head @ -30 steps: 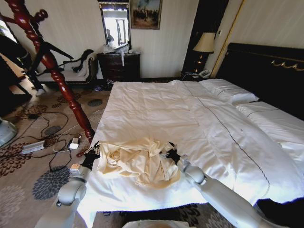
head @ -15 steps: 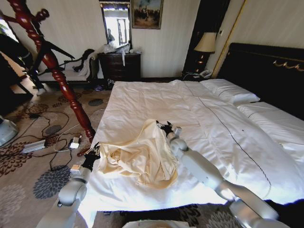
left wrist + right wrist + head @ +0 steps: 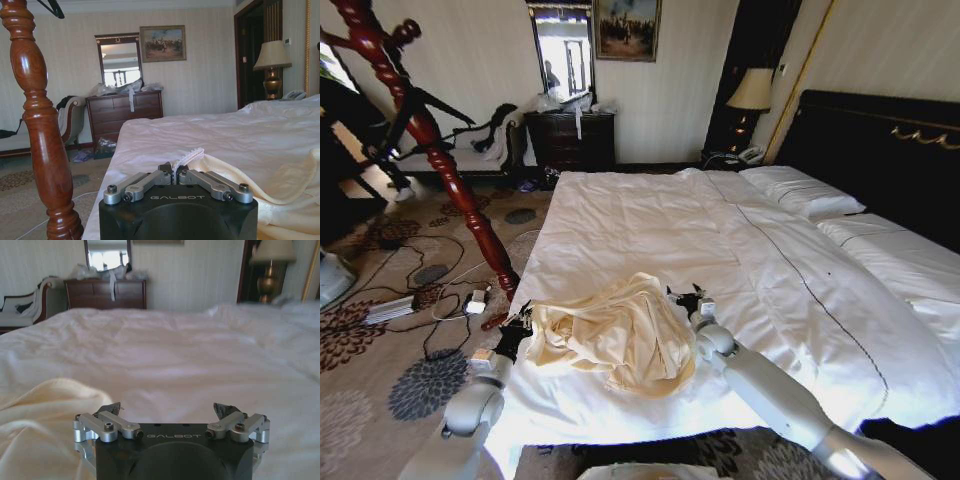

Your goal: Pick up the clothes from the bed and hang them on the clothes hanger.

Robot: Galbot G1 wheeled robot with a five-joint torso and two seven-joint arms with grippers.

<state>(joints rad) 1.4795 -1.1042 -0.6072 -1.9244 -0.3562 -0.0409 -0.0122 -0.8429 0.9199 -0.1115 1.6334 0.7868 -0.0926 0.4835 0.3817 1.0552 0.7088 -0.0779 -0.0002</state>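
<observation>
- lying crumpled on the bed (image 3: 650, 215) near its foot edge, the clothes (image 3: 615, 335) sit between both hands, long axis running across from one hand to the other.
- left hand (image 3: 517, 325) pinched shut on the clothes' lacy edge at the robot's left.
- right hand (image 3: 688, 301) fingers spread apart, empty, just beside the heap's right side, arm low over the bedding.

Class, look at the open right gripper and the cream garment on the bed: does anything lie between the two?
Nothing visible does. The right gripper sits open on the bed just beside the clothes, with only bare white sheet between them. The left gripper is already shut on the garment's edge.
</observation>
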